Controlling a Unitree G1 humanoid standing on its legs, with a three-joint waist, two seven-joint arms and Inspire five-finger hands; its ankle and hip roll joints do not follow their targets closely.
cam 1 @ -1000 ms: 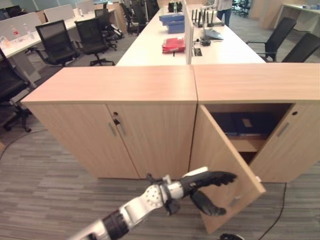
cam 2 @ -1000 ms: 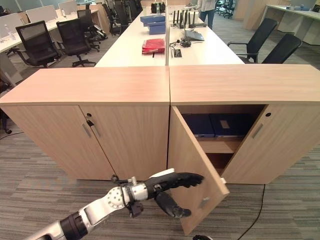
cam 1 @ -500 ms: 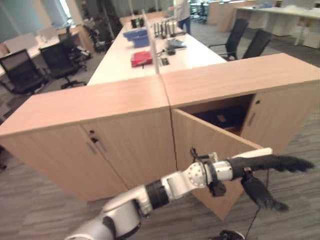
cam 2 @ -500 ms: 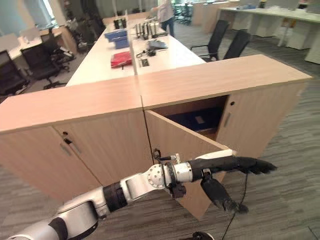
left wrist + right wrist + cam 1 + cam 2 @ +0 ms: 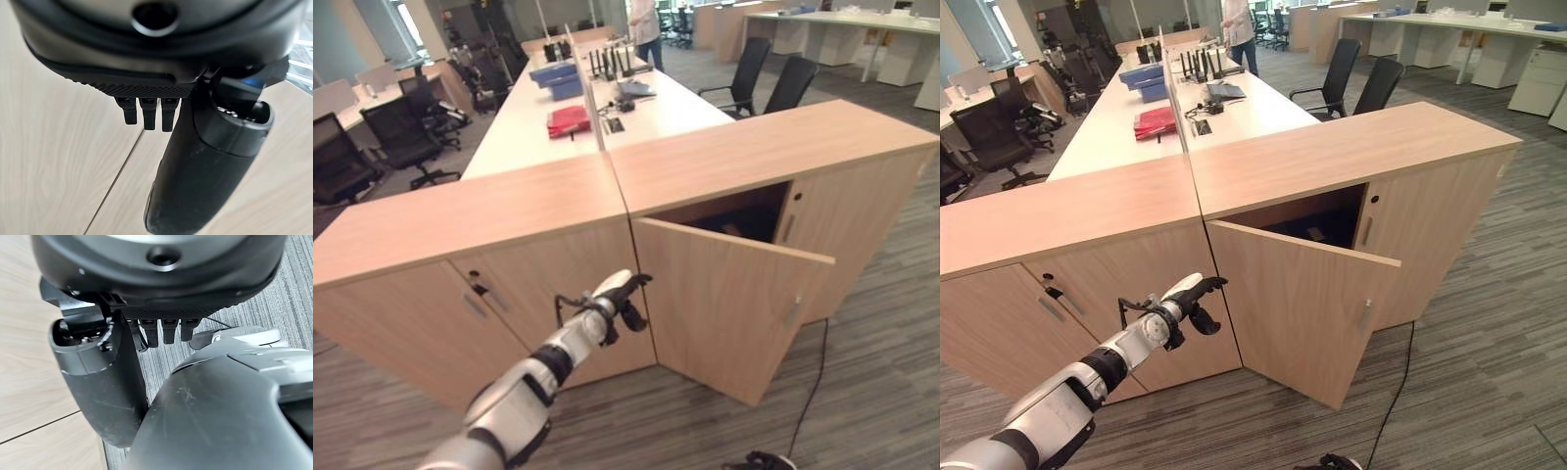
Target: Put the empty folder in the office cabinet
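Desk: long and white, running away behind the cabinets, with a low divider down its middle.
Red folder: lies flat on the desk, near its middle.
Blue trays: stacked farther back on the same desk.
Office chairs, left: black, on castors, beside the desk.
Office chairs, right: two black ones, side by side, pushed close to the desk's other side.
Person: stands at the desk's far end.
Carpet: grey, striped.
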